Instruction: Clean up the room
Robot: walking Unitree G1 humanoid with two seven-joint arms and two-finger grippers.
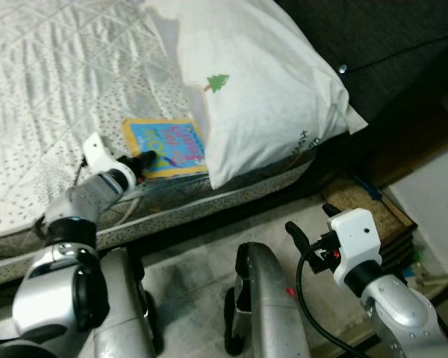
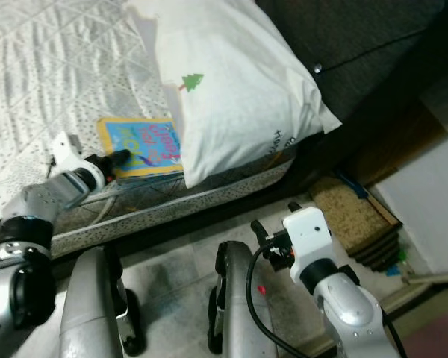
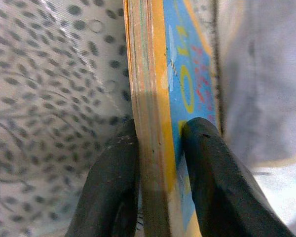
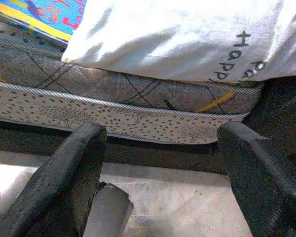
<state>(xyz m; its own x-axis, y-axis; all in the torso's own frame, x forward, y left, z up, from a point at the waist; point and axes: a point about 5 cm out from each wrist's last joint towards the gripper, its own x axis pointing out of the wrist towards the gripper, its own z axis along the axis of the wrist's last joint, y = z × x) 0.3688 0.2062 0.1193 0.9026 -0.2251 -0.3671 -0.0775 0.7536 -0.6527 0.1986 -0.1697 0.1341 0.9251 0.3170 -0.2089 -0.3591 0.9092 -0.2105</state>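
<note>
Now L end effector (image 3: 155,163) on book (image 1: 166,147)

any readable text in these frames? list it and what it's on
"Happ": dark letters along the edge of the white pillow; the word runs on but is cut off by the pillow's own edge.
Colourful hand-drawn lettering on the cover of the blue book, held in the left gripper: too blurred and partly covered by the pillow to read.
Green tree print on the pillow: a picture, no words.

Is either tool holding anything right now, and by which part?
The left tool is shut on the picture book, pinching its near edge on the bed. The right tool is open, holding nothing.
</note>
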